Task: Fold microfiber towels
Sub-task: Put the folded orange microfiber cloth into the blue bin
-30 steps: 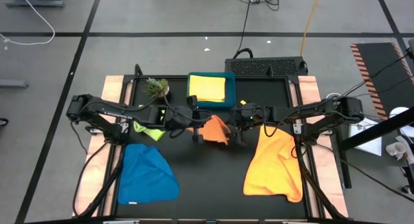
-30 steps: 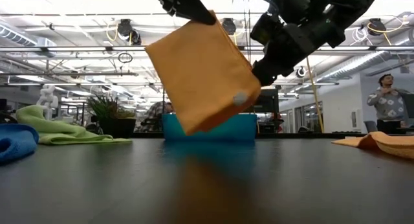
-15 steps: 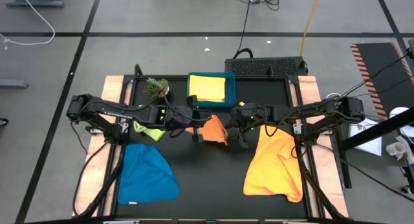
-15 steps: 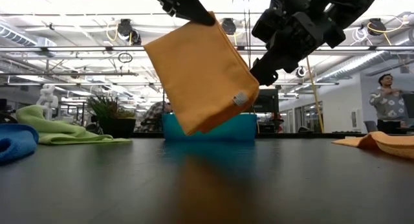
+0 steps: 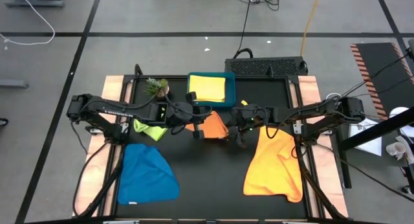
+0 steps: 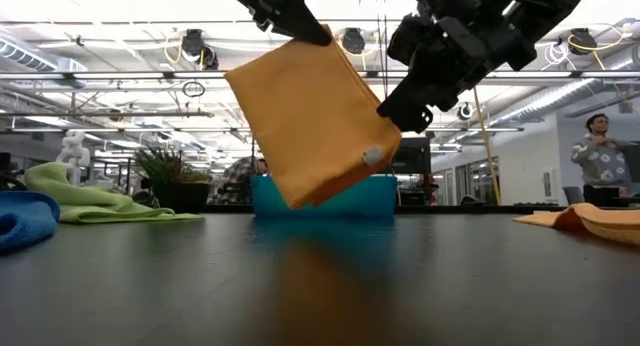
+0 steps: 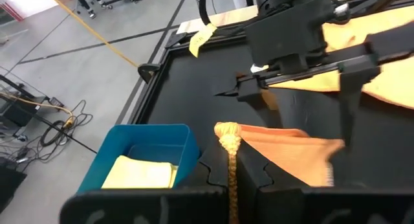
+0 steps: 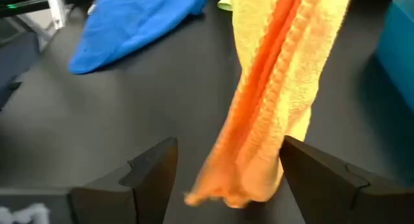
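Two sets of fingers matter: your left gripper (image 5: 202, 125) grasps the folded orange towel (image 5: 214, 127) near the teal tray (image 5: 229, 101), right gripper (image 5: 237, 134) released, so lower it squarely.

The surface (image 5: 207, 179) is black with pale wood edges. On it lie a blue towel (image 5: 147, 174), a lime green towel (image 5: 147, 129) and a plain orange towel (image 5: 275, 164); a second orange towel (image 5: 213, 125) hangs in the air. A yellow towel (image 5: 207, 87) sits in a teal tray (image 5: 229, 88), beside a green plant (image 5: 155, 87).
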You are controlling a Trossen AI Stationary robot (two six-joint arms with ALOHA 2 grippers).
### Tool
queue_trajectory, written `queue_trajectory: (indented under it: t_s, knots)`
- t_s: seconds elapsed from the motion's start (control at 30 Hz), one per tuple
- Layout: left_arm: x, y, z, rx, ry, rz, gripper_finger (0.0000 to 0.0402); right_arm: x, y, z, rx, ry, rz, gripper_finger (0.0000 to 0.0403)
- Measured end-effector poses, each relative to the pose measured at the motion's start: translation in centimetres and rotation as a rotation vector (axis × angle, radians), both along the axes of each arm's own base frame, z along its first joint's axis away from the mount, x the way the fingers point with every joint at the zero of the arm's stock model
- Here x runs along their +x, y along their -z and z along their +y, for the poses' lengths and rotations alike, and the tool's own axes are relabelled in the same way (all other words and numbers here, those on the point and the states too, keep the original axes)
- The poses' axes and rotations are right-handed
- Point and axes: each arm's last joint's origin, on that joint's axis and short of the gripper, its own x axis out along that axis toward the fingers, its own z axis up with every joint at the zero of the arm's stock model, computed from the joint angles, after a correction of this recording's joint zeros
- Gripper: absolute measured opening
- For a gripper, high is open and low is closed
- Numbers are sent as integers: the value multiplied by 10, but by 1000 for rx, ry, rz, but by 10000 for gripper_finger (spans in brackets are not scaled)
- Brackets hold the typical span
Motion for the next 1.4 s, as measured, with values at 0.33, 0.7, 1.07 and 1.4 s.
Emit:
queue_trajectory:
  t_s: [0.33, 0.7, 1.07, 1.4]
  knots:
    - [1, -1, 0, -2, 0, -16, 0, -2, 3, -3, -80, 78, 34, 207]
    - [0, -3, 2, 16, -37, -26, 0, -6, 2, -3, -141, 35, 58, 9]
    - [-6, -1, 46, 62, -242, 15, 0, -37, -54, -33, -356, 218, -147, 3]
    - [-13, 9, 118, 17, -381, -54, 0, -43, -61, -96, -443, 367, -105, 1]
